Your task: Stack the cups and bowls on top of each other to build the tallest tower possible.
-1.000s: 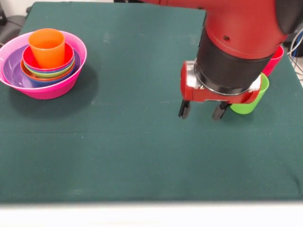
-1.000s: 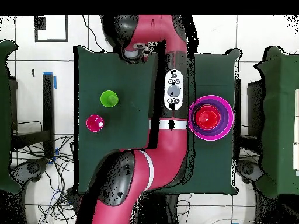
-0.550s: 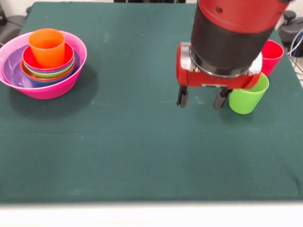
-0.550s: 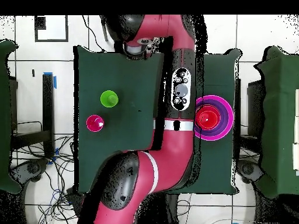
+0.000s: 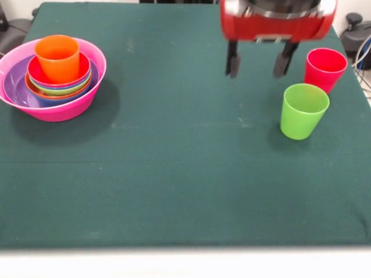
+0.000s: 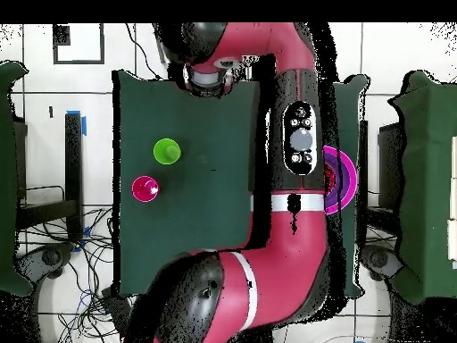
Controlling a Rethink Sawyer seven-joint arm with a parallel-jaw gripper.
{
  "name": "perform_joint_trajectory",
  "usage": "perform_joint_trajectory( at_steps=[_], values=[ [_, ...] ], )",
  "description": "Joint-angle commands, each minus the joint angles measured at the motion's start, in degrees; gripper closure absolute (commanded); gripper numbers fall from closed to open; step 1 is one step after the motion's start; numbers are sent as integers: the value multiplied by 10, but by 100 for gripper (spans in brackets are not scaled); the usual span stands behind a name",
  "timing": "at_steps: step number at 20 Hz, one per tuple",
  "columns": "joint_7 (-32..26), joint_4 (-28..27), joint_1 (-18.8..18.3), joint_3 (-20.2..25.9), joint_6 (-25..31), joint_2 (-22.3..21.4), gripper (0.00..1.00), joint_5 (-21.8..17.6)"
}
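Observation:
In the front view my gripper (image 5: 258, 59) hangs high over the table, open, with nothing between its fingers (image 5: 232, 58). It is above and to the left of the lime green cup (image 5: 303, 111), which stands upright. The red-pink cup (image 5: 324, 68) stands upright just behind the green one. At the far left is the tower: the pink bowl (image 5: 58, 107) holds nested bowls, with the orange cup (image 5: 57, 58) on top. From overhead the green cup (image 6: 166, 151) and the red-pink cup (image 6: 145, 188) stand apart, and my arm covers most of the tower (image 6: 342, 179).
The dark green table cloth (image 5: 174, 174) runs to a pale front edge (image 5: 185, 260). In the overhead view my arm (image 6: 299, 170) lies across the table's right part. Other dark tables (image 6: 428, 179) flank it, and cables (image 6: 62, 241) lie on the floor at the left.
The gripper has risen from just beside the green cup, staying open and empty. Overhead, the arm has swung right, across the tower. The cups and bowls have not moved.

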Motion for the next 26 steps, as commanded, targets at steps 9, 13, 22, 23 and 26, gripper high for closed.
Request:
perform_joint_trajectory(
  at_steps=[9, 13, 22, 23, 26],
  values=[
    [225, 291, 50, -99, -190, -91, 0, 72],
    [220, 274, 60, -114, -216, -64, 0, 59],
    [214, 268, 79, -157, -289, -20, 0, 33],
    [215, 267, 81, -162, -294, -17, 0, 33],
    [210, 267, 87, -173, -304, -12, 0, 36]
  ],
)
